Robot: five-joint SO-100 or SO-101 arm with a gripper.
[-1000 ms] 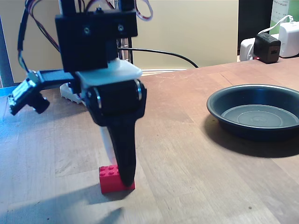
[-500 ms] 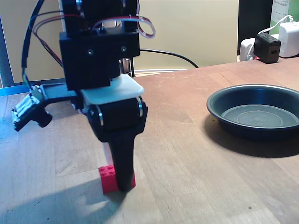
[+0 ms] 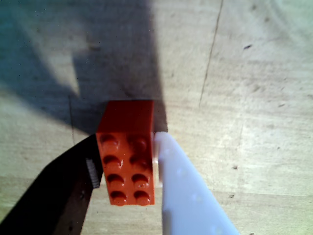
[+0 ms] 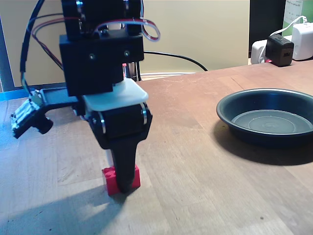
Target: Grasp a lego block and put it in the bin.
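Observation:
The red lego block [image 3: 127, 152] sits studs-up between my two fingers in the wrist view. The black finger [image 3: 63, 196] presses its left side and the white finger [image 3: 188, 200] its right side. My gripper [image 3: 128, 144] is shut on it. From the fixed view, my gripper [image 4: 123, 183] points straight down at the table's front left. Its black finger covers the middle of the lego block [image 4: 108, 180]. I cannot tell whether the block touches the wood. The bin [image 4: 259, 138], a dark round pan, stands apart at the right.
The wooden table [image 4: 195, 161] has bare room between the arm and the pan. A black cable [image 4: 186, 58] runs along the back edge. A black plug [image 4: 279, 49] and a white charger [image 4: 303, 39] sit at the back right. A small camera [image 4: 29, 115] juts out left of the arm.
The fingers have closed onto the brick. Brick and fingertips now sit slightly higher and further left in the fixed view than a second ago.

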